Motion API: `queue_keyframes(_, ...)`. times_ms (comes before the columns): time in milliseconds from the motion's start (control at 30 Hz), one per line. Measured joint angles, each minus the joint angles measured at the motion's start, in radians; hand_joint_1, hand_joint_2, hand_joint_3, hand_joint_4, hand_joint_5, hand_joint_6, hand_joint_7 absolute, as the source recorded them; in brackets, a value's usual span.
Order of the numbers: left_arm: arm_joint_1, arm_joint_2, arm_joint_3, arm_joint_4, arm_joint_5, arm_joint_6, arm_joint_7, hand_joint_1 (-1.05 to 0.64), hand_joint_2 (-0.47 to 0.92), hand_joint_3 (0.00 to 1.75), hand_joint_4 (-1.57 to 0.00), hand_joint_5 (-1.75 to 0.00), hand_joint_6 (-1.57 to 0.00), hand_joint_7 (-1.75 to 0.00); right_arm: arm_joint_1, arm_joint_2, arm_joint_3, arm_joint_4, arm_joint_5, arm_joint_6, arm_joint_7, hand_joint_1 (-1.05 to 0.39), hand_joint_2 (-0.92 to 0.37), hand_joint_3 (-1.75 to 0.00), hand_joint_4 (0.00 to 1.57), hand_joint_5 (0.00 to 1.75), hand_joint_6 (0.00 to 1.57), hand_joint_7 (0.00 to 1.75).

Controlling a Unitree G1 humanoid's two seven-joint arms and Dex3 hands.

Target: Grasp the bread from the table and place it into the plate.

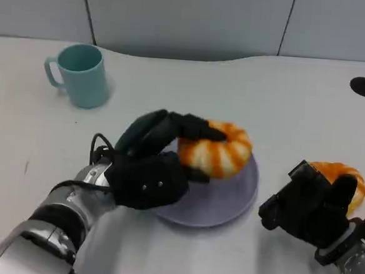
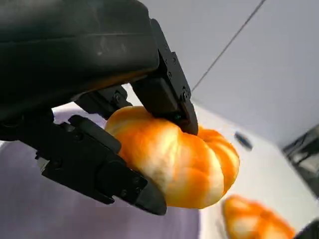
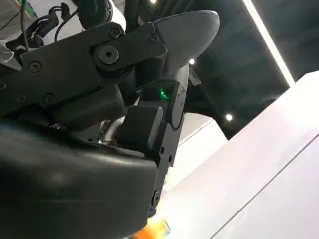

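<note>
Bare desk lies open behind the plate and between plate and right hand. A teal mug stands far left; a second bread sits against the right hand

We note the plate at table centre, 1 bread over its rear part. A 2nd bread lies right of the plate. The mug stands far back left.
</note>
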Motion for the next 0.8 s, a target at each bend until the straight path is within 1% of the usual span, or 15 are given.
queue_keyframes(33,0.003,0.003,-0.003,0.001,0.000,0.006,-0.020,-0.47,0.72,0.01,-0.60,0.00,-0.60,0.00,0.004,0.001,0.001,-0.004,0.000,0.004,0.000,-0.72,-0.92,-0.07,1.53,0.01,1.33,0.01)
queue_keyframes(100,0.003,0.022,-0.018,-0.003,0.008,0.023,-0.065,-0.68,0.78,0.02,-0.39,0.00,-0.44,0.00,0.010,0.008,0.003,-0.015,0.001,0.014,-0.001,-0.72,-0.92,-0.08,1.56,0.02,1.35,0.01)
queue_keyframes(133,0.003,0.038,-0.032,-0.007,0.021,0.036,-0.078,-0.73,0.79,0.02,-0.33,0.00,-0.40,0.00,0.014,0.010,0.007,-0.026,0.000,0.024,-0.008,-0.71,-0.92,-0.09,1.56,0.02,1.35,0.01)
queue_keyframes(200,0.002,0.065,-0.052,-0.017,0.040,0.056,-0.087,-0.78,0.81,0.02,-0.25,0.00,-0.35,0.00,0.024,0.011,0.013,-0.046,0.000,0.027,-0.023,-0.71,-0.92,-0.11,1.57,0.02,1.35,0.01)
queue_keyframes(267,0.002,0.095,-0.062,-0.031,0.055,0.060,-0.088,-0.82,0.81,0.02,-0.23,0.00,-0.32,0.00,0.034,0.014,0.017,-0.068,0.000,0.027,-0.032,-0.71,-0.92,-0.11,1.57,0.02,1.35,0.01)
queue_keyframes(300,0.002,0.107,-0.065,-0.038,0.056,0.060,-0.095,-0.88,0.87,0.03,-0.22,0.00,-0.29,0.00,0.037,0.015,0.017,-0.073,0.001,0.026,-0.036,-0.71,-0.92,-0.10,1.57,0.02,1.35,0.01)
queue_keyframes(333,0.002,0.121,-0.066,-0.044,0.055,0.056,-0.106,-0.91,0.89,0.04,-0.22,0.00,-0.28,0.00,0.039,0.017,0.017,-0.074,0.001,0.026,-0.038,-0.71,-0.92,-0.10,1.57,0.02,1.35,0.01)
queue_keyframes(367,0.002,0.134,-0.066,-0.050,0.055,0.048,-0.116,-0.94,0.91,0.09,-0.20,0.00,-0.25,0.00,0.040,0.020,0.017,-0.074,0.002,0.026,-0.038,-0.71,-0.92,-0.10,1.56,0.02,1.35,0.00)
queue_keyframes(400,0.002,0.146,-0.064,-0.058,0.052,0.041,-0.130,-0.98,0.91,0.19,-0.16,0.00,-0.20,-0.01,0.041,0.022,0.017,-0.073,0.002,0.026,-0.037,-0.71,-0.92,-0.10,1.56,0.01,1.35,0.00)
queue_keyframes(467,0.004,0.172,-0.047,-0.076,0.019,0.010,-0.185,-1.00,0.92,0.25,-0.13,0.00,-0.17,0.00,0.041,0.023,0.019,-0.071,0.002,0.028,-0.035,-0.71,-0.92,-0.10,1.56,0.01,1.35,0.01)
queue_keyframes(533,0.006,0.196,-0.019,-0.091,-0.029,-0.018,-0.241,-1.04,0.92,0.39,-0.10,0.00,-0.12,-0.01,0.041,0.023,0.024,-0.071,0.002,0.036,-0.037,-0.70,-0.92,-0.10,1.56,0.02,1.36,0.01)
queue_keyframes(600,0.028,0.219,0.032,-0.115,-0.113,-0.059,-0.333,-1.05,0.92,0.44,-0.08,0.00,-0.09,0.00,0.041,0.024,0.027,-0.071,0.002,0.041,-0.041,-0.70,-0.92,-0.10,1.57,0.02,1.37,0.01)
queue_keyframes(667,0.056,0.235,0.081,-0.138,-0.208,-0.088,-0.436,-1.05,0.92,0.45,-0.08,0.00,-0.08,0.00,0.041,0.025,0.027,-0.072,0.003,0.040,-0.056,-0.70,-0.92,-0.11,1.57,0.03,1.38,0.02)
queue_keyframes(733,0.084,0.240,0.120,-0.158,-0.288,-0.095,-0.529,-1.05,0.92,0.46,-0.09,0.00,-0.07,0.00,0.041,0.029,0.028,-0.076,0.003,0.040,-0.071,-0.69,-0.92,-0.10,1.57,0.03,1.38,0.01)
queue_keyframes(800,0.125,0.233,0.176,-0.197,-0.425,-0.099,-0.674,-1.05,0.92,0.47,-0.11,-0.02,-0.08,-0.01,0.041,0.030,0.033,-0.083,0.003,0.052,-0.077,-0.70,-0.92,-0.11,1.57,0.03,1.37,0.01)
